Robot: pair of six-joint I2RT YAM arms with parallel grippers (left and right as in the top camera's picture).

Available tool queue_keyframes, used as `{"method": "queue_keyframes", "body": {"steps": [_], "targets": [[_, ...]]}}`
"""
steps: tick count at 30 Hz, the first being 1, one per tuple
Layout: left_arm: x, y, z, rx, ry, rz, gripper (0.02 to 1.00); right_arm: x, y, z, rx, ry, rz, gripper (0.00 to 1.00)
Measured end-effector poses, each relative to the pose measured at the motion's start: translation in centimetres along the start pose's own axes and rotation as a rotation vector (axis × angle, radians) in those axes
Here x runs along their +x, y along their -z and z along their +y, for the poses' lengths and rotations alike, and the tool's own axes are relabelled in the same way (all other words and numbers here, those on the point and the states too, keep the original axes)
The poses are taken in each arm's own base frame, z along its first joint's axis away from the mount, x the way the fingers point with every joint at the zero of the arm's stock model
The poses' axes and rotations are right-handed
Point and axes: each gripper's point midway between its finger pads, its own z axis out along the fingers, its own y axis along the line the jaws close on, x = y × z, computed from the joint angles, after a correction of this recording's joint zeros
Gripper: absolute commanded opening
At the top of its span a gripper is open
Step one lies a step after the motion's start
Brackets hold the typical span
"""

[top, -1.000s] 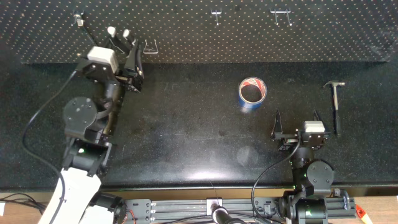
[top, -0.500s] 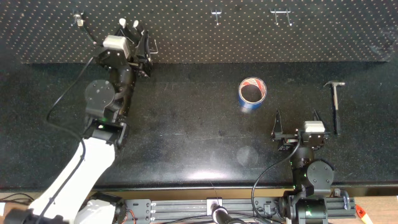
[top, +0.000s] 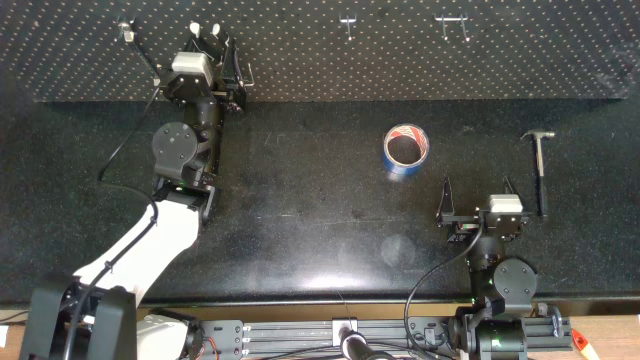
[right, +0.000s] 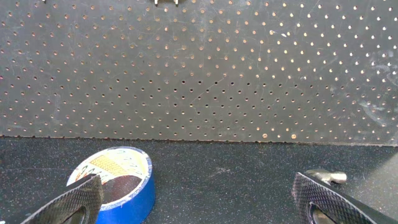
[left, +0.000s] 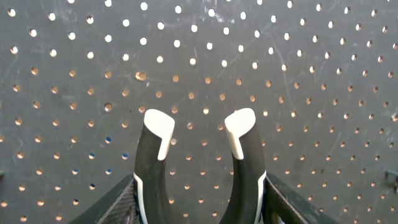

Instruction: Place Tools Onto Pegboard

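Top view, from the arm bases outward: the right hand [top: 478, 195] sits low over the black worktop [top: 300, 210], close to its own base, fingers spread wide apart and holding nothing. Just to its right a hammer [top: 539, 170] lies flat on the worktop, head pointing toward the pegboard [top: 400, 60], handle pointing back toward the bases. Farther out and a little left of that hand, a roll of blue tape [top: 406, 149] lies flat with its hole facing up, well apart from the hammer.

Right wrist view: the right hand [right: 196, 186] shows two dark fingers far apart, with the roll of blue tape [right: 115, 177] beyond one finger, the head of the hammer [right: 323, 177] beyond the other, and the pegboard [right: 249, 81] upright behind them.

At the far left the left arm reaches fully out, and the left hand [top: 206, 30] is up against the pegboard. Left wrist view: the left hand [left: 199, 130] grips a tool with two white-tipped black handles, facing the perforated pegboard [left: 280, 62].

Two wire hooks [top: 348, 25] [top: 452, 27] stick out of the board's far edge.
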Motion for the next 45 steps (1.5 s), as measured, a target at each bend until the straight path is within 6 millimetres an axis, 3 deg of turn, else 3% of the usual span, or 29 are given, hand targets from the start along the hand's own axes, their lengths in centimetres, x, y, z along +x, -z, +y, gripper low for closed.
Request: {"method": "queue_keyframes", "body": {"steps": [9, 15, 27, 34, 42, 45], "targets": [[-0.9, -0.1, 0.1, -0.007, 0.008, -0.056, 0.027, 0.0, 0.0, 0.0, 0.000, 0.000, 0.000, 0.982], [1.4, -0.7, 0.3, -0.014, 0.002, -0.017, 0.029, 0.0, 0.0, 0.0, 0.000, 0.000, 0.000, 0.978], [2.5, -1.0, 0.7, -0.036, 0.002, -0.018, 0.029, 0.0, 0.0, 0.0, 0.000, 0.000, 0.000, 0.980], [4.6, -1.9, 0.9, -0.050, -0.004, 0.022, 0.029, 0.0, 0.0, 0.0, 0.000, 0.000, 0.000, 0.980], [3.2, -3.6, 0.6, -0.048, 0.003, -0.020, 0.029, 0.0, 0.0, 0.0, 0.000, 0.000, 0.000, 0.980], [3.9, -3.7, 0.6, -0.050, -0.002, 0.012, 0.029, 0.0, 0.0, 0.0, 0.000, 0.000, 0.000, 0.980]]}}
